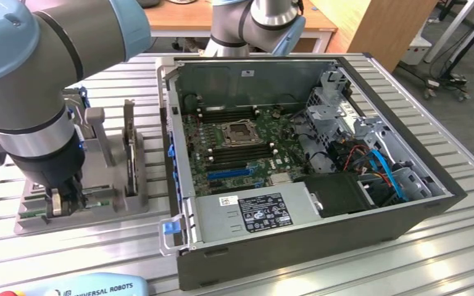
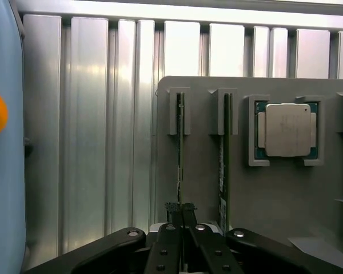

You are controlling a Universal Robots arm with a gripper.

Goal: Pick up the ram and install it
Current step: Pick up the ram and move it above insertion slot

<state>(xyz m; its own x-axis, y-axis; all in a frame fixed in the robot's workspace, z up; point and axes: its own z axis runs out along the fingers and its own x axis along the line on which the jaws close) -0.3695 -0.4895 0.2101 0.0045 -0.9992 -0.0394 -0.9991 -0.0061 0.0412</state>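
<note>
Gripper (image 2: 181,212) clenched on the thin edge of the ram (image 2: 179,149), which sits right between the fingertips.
You have the ram standing on edge in the grey holder (image 2: 274,194), in the slot farthest from the processor (image 2: 287,130). Its long axis runs straight away from the wrist, in line with the jaws. A second stick (image 2: 223,171) stands just beside it. Edge-on, the ram looks like a narrow dark-green strip. The holder sits on the exterior view's left of the open computer case (image 1: 303,246).
</note>
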